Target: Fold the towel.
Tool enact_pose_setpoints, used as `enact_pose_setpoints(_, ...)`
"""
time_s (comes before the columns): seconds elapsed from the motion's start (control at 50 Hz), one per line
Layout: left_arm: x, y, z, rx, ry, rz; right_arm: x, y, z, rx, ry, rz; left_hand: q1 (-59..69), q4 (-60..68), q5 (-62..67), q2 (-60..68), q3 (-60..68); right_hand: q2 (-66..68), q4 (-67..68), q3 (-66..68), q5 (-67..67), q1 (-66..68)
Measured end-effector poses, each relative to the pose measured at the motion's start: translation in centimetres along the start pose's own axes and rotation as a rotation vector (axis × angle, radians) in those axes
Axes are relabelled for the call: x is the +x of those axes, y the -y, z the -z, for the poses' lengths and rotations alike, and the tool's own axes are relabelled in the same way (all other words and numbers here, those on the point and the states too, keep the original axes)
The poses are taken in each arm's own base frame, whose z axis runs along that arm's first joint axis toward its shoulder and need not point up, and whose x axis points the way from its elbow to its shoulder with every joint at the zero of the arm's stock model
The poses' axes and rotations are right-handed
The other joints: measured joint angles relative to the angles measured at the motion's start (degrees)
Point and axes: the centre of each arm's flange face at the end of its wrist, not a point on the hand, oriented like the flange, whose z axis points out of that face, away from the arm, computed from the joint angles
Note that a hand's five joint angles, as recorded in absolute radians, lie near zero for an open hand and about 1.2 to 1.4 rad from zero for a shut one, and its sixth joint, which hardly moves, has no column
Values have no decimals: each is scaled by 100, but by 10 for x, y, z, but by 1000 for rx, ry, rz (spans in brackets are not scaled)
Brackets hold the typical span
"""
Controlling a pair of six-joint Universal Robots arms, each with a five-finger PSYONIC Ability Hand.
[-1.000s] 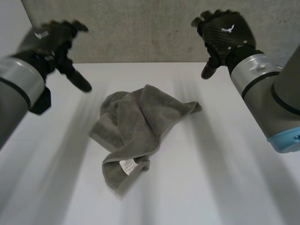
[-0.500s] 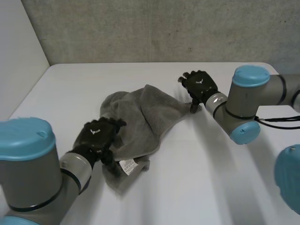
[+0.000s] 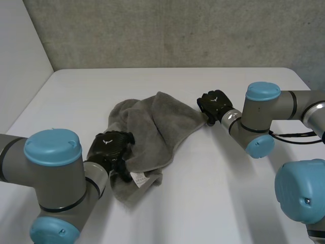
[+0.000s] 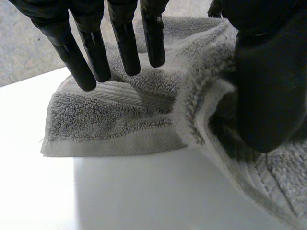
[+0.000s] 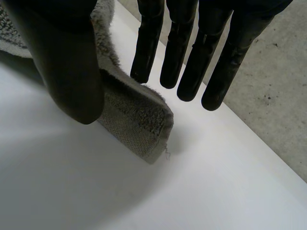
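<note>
Close carelessly and you may pinch two layers, or let the limp corner slip. Both hands stand unclenched, fingers straight, thumbs apart: right hand (image 3: 214, 104) at the far-right corner of the towel (image 3: 150, 124), left hand (image 3: 109, 147) at its near-left edge. It lies crumpled in the middle of the table (image 3: 228, 203) — thick grey terry, flat woven hems.

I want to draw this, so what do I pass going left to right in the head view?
left arm → left hand → towel → right hand → right arm
</note>
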Motion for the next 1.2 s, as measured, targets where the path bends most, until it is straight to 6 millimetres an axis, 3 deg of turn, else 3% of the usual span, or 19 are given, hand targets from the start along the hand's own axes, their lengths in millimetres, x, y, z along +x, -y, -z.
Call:
enact_pose_setpoints(0.1, -1, -3, -4, -9, 3, 0, -1, 1, 0, 8, 14, -4, 1297, 1265, 1194, 1244, 1250, 711, 665, 711, 694, 742)
enact_pose_setpoints(0.12, -1, -3, -5, -10, 4, 0, -2, 0, 0, 10, 20, -5, 2071, 2104, 2006, 2078, 2090, 1244, 1202, 1239, 1247, 1280)
enact_pose_setpoints(0.22, -2, -4, -5, -13, 5, 0, -5, -1, 0, 14, 38, -12, 4047, 3985, 3905, 3994, 4012, 2863, 2889, 2856, 3001, 2933)
enact_pose_setpoints(0.26, -2, -3, -5, -12, 7, 1, -5, 0, 0, 18, 44, -22, 4879, 4939, 4861, 4930, 4978, 3040, 3138, 3138, 3260, 3141)
enact_pose_setpoints(0.34, -6, 4, -6, 5, 18, 5, -2, 7, 1, 33, 52, -60, 5128, 5713, 5496, 5639, 5805, 3040, 3150, 3157, 3265, 3141)
enact_pose_setpoints(0.44, -20, 35, -8, 84, 55, 11, 19, 43, 11, 96, 41, -128, 5128, 5714, 5496, 5639, 5818, 3040, 3150, 3158, 3265, 3142)
enact_pose_setpoints(0.5, -33, 66, -5, 164, 87, 5, 46, 81, 26, 158, 15, -168, 5128, 5714, 5496, 5639, 5827, 3040, 3150, 3158, 3265, 3142)
enact_pose_setpoints(0.54, -37, 79, -2, 198, 98, -1, 56, 95, 33, 180, 2, -176, 5128, 5714, 5496, 5639, 5828, 3040, 3151, 3158, 3265, 3142)
enact_pose_setpoints(0.56, -43, 99, 3, 248, 115, -12, 70, 113, 45, 205, -15, -182, 5128, 5714, 5496, 5640, 5830, 3040, 3151, 3158, 3265, 3142)
enact_pose_setpoints(0.62, -51, 133, 18, 332, 140, -37, 95, 151, 74, 239, -51, -178, 5128, 5714, 5496, 5640, 5832, 3040, 3151, 3158, 3265, 3143)
enact_pose_setpoints(0.7, -54, 160, 35, 394, 155, -59, 111, 177, 103, 236, -81, -146, 5128, 5714, 5496, 5640, 5834, 3040, 3151, 3158, 3265, 3160)
enact_pose_setpoints(0.72, -55, 171, 43, 409, 157, -71, 116, 188, 122, 205, -94, -104, 5128, 5714, 5497, 5640, 5836, 3040, 3151, 3158, 3265, 3163)
enact_pose_setpoints(0.8, -56, 185, 59, 408, 150, -109, 117, 202, 157, 108, -90, -2, 5128, 5714, 5497, 5640, 5839, 3047, 3151, 3158, 3265, 3165)
enact_pose_setpoints(0.9, -57, 190, 74, 365, 120, -184, 106, 211, 197, -29, -17, 108, 5128, 5714, 5497, 5640, 5840, 3048, 3151, 3158, 3265, 3165)
enact_pose_setpoints(1.02, -60, 191, 78, 335, 100, -236, 98, 225, 222, -47, 24, 160, 5129, 5714, 5497, 5640, 5841, 3048, 3151, 3158, 3265, 3165)
enact_pose_setpoints(1.12, -65, 188, 70, 308, 106, -248, 94, 222, 219, -52, 45, 165, 5129, 5714, 5497, 5640, 5842, 3048, 3151, 3158, 3265, 3165)
enact_pose_setpoints(1.2, -71, 161, 35, 189, 100, -265, 83, 198, 194, -109, 101, 161, 5129, 5714, 5497, 5640, 5844, 3048, 3151, 3158, 3266, 3166)
